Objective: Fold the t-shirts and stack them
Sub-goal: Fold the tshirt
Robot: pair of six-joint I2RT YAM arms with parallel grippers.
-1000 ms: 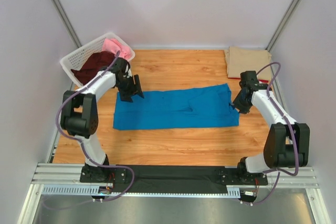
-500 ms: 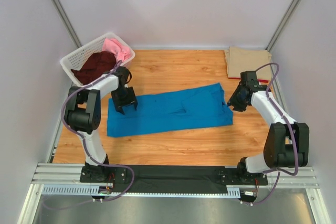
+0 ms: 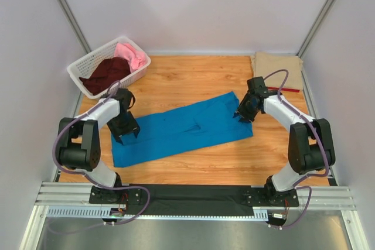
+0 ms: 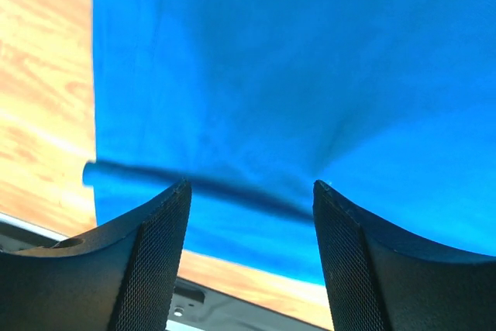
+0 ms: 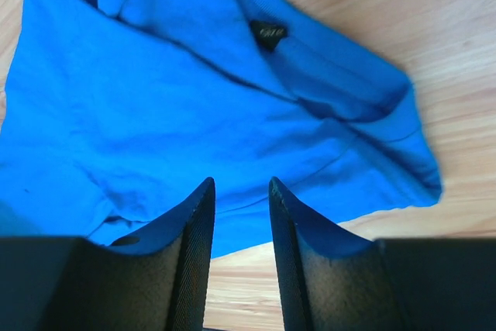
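Folding looks midway: the blue t-shirt point(image 3: 181, 130) lies narrow and slantwise on the bench point(image 3: 193, 80). The left claw point(image 3: 124, 131) is wide apart over its left end, and the right claw point(image 3: 243, 112) is narrowly apart at the collar end, visibly pinching nothing. The tan t-shirt point(image 3: 278, 68) is stacked; the maroon t-shirt point(image 3: 105, 71) and pink t-shirt point(image 3: 132, 54) wait in the basket point(image 3: 79, 68).

My left claw point(image 4: 252, 191) has black pads point(image 4: 151, 261) with a fine, matt mesh grain — my right claw point(image 5: 242, 184) has the same. The blue shirt point(image 3: 181, 130) is soft, matt cloth, lightly creased. The counter point(image 3: 193, 80) is smooth wood with a clear grain. The basket point(image 3: 88, 55) is white plastic lattice — faintly glossy. The tan shirt point(image 3: 278, 68) is dull cloth.
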